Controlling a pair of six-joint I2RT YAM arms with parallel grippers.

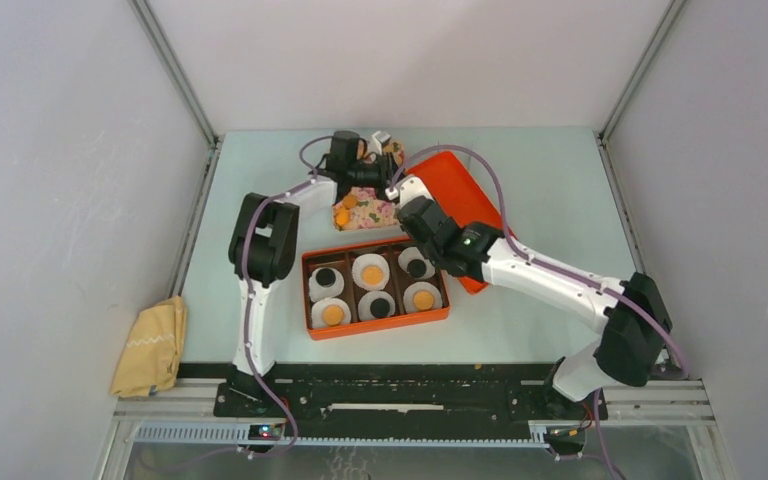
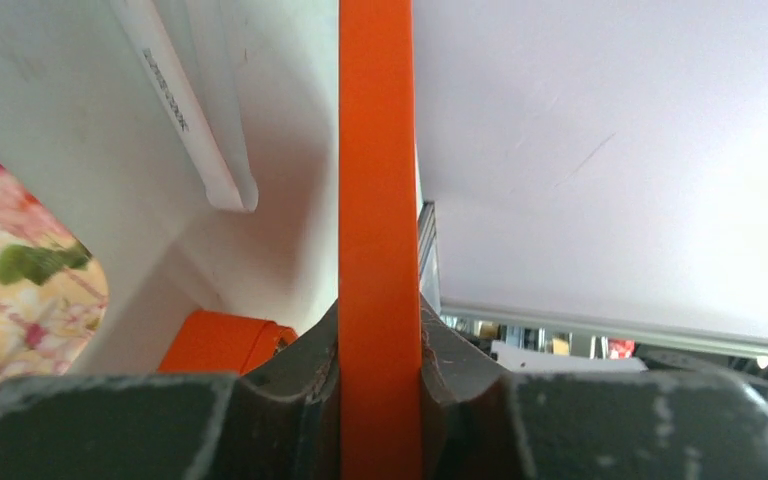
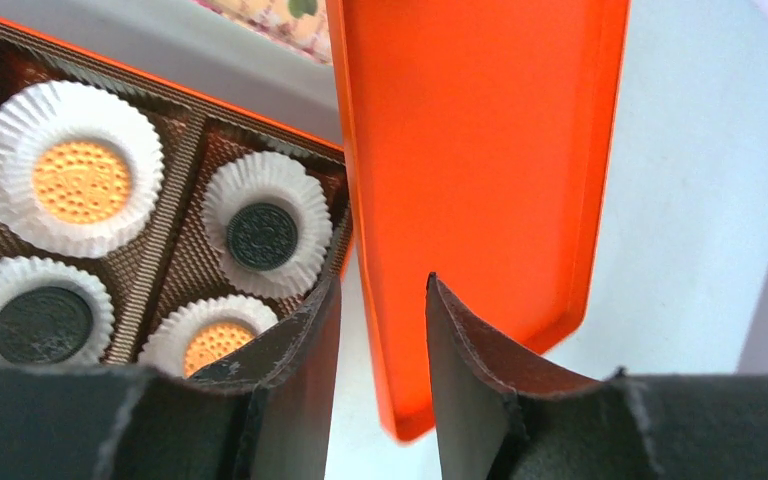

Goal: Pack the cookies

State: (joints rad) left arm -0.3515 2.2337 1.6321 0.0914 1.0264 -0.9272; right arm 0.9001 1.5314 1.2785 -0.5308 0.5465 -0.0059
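While the left gripper (image 2: 380,345) is pinching the rim of the orange lid (image 2: 378,180) between its pressed-together fingers, the right gripper (image 3: 380,290) is standing spread, its jaws apart with the lid's near edge showing in the gap; whether that edge is touching either finger I cannot tell. The lid is hanging tilted just behind and to the right of the orange box (image 1: 380,326), its lower end reaching down beside the box's right wall. The cookies (image 1: 371,271) are sitting inside the box, two in each of its three compartments, each resting in a white fluted cup (image 3: 5,140); three are orange-tan and three black, alternating along both rows. Further orange-tan discs are lying on a floral-patterned plate (image 1: 370,213) just behind the box, beside the lid's left edge. A yellow cloth (image 1: 150,345) is lying well to the left of the box, at the near edge of the table (image 1: 560,200).
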